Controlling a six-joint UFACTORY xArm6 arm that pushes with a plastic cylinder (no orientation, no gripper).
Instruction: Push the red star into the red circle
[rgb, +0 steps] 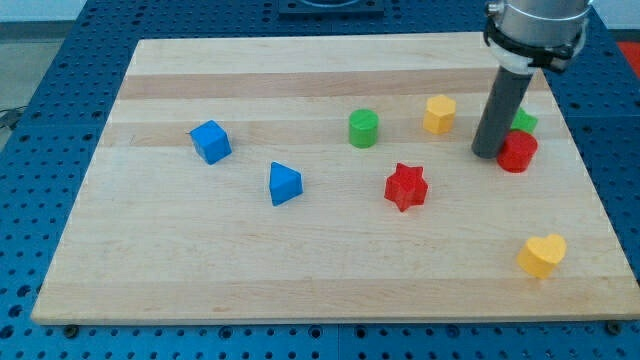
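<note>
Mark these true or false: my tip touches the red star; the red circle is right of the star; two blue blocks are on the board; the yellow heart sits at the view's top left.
1. My tip touches the red star: false, it stands apart, beside the red circle.
2. The red circle lies to the view's right of the star: true.
3. Two blue blocks: true, a blue cube and a blue triangle.
4. The yellow heart is top left: false, bottom right.

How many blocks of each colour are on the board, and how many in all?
Red: 2, the star and the circle
Blue: 2, the cube and the triangle
Green: 2, the cylinder and one partly hidden behind the rod
Yellow: 2, the hexagon and the heart
Total: 8
</note>
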